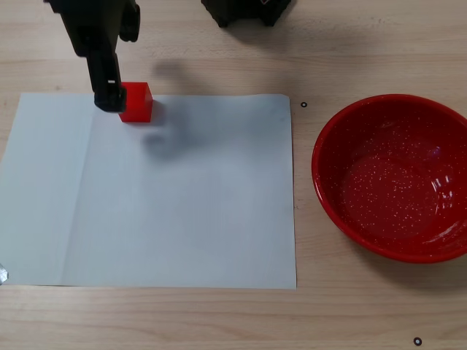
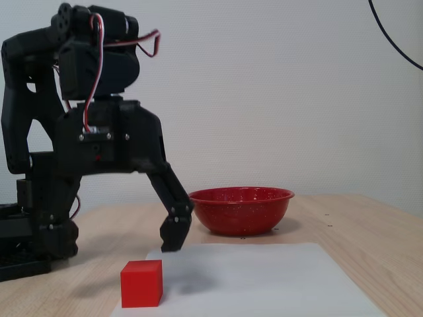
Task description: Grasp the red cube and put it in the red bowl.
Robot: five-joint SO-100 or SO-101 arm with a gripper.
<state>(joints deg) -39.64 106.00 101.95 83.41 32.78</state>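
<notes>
The black robot arm's top is cut off at the upper edge of the view from above, and its base is cut off at the left edge of the side view. Both fingers of the jaws (image 1: 111,98) show, spread wide apart, so I can tell they are open. In the view from above, one finger tip covers the left edge of the small bright red cube (image 1: 137,102). In the side view the jaws (image 2: 174,236) hang low over the paper, farther back than the cube (image 2: 141,283), and nothing is held in them.

The arm bends forward and down from its base on the left, with red and white wires looping over the top.

The cube sits at the far left part of a white sheet of paper (image 1: 182,204) lying on the light wooden counter (image 1: 365,44). The big shiny red bowl with white speckles (image 1: 394,179) stands on the counter, to the right of the paper and well apart from the cube. In the side view the bowl (image 2: 241,210) stands behind the paper.
</notes>
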